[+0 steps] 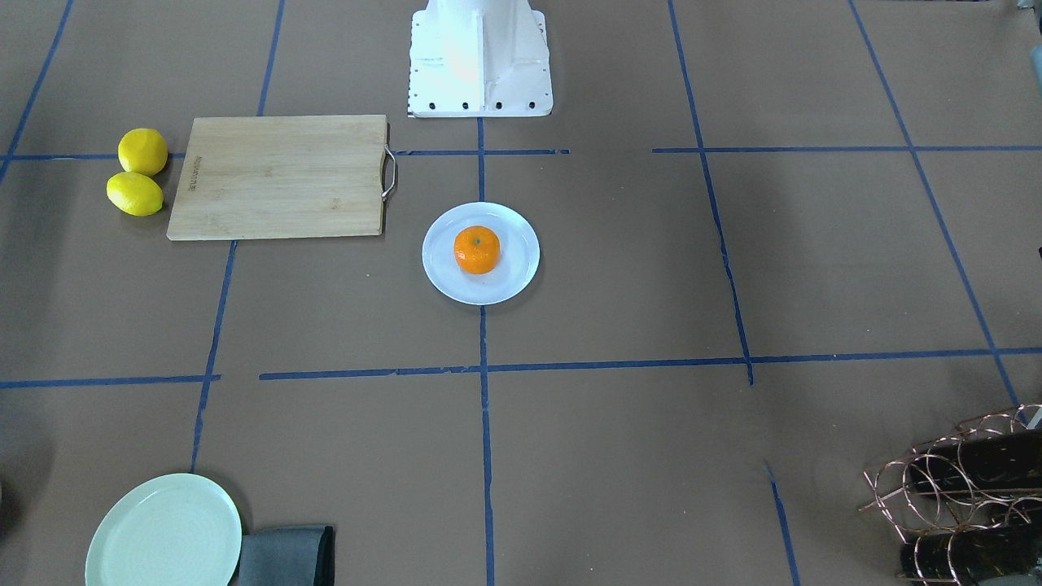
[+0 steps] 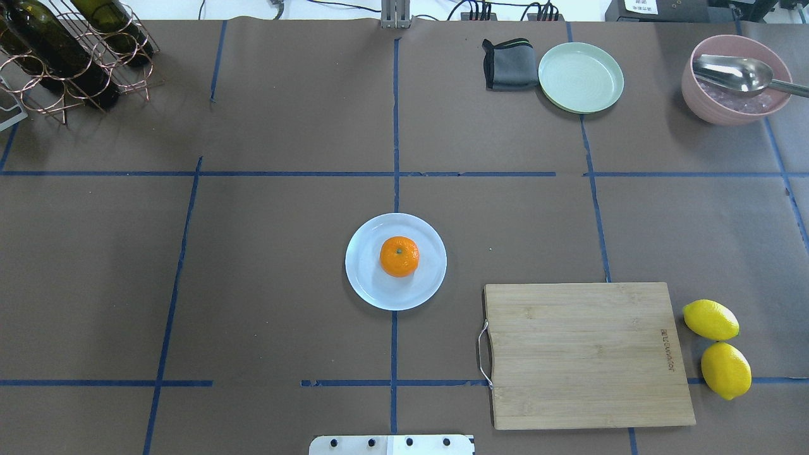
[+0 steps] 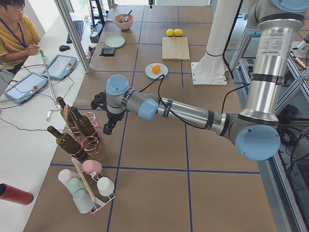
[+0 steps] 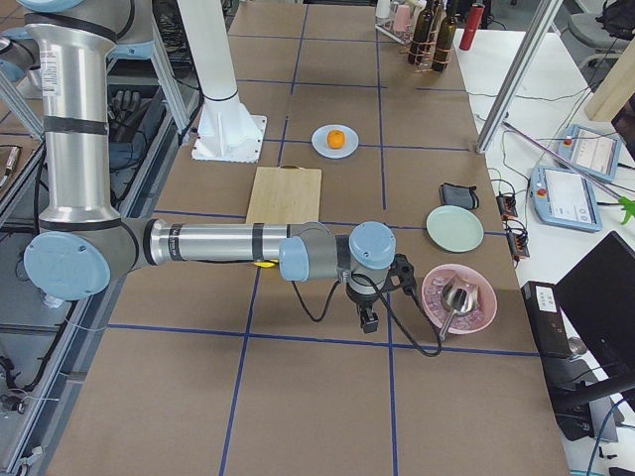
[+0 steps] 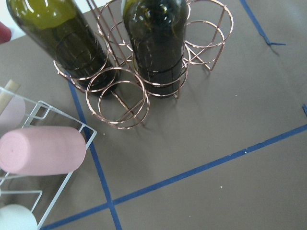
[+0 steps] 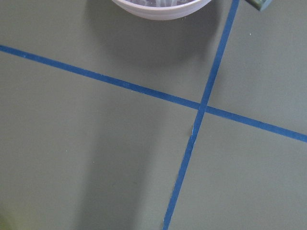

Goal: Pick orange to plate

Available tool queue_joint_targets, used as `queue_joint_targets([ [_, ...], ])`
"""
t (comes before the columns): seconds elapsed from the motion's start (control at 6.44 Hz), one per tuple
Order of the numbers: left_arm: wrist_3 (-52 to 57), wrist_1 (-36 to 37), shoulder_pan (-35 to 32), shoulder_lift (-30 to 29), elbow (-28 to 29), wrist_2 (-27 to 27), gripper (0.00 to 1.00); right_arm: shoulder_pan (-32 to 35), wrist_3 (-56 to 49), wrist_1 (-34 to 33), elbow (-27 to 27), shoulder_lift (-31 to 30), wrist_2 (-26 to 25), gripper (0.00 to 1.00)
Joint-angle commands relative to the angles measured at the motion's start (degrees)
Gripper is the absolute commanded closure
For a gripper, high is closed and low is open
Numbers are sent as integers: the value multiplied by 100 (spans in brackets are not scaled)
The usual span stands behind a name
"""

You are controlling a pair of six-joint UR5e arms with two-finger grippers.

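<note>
The orange [image 2: 399,256] rests in the middle of the pale bluish-white plate [image 2: 366,278] at the table's centre, stem dot up; the front-facing view has the same orange [image 1: 476,249] on the plate [image 1: 517,260]. No gripper is near it. My left gripper [image 3: 107,129] hangs over the table's left end beside the bottle rack, seen only in the exterior left view, and it is open. My right gripper [image 4: 369,321] hovers near the pink bowl at the right end, seen only in the exterior right view, also open.
A wooden cutting board [image 2: 588,354] lies right of the plate, two lemons [image 2: 711,319] beyond it. A green plate [image 2: 580,77], grey cloth [image 2: 509,63] and pink bowl with spoon [image 2: 733,95] sit far right. A copper wine rack [image 2: 69,57] and cup rack [image 3: 89,186] stand at the left.
</note>
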Motion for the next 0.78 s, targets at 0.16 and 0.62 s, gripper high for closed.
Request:
queue_joint_targets([
  [0.16,67,417,4,130,-20,-31,0,52,-275,-888,293,108,-21,0],
  [0.62,75,460,-5,226,-106,-83,0,52,-127,-889,319,117,32,0],
])
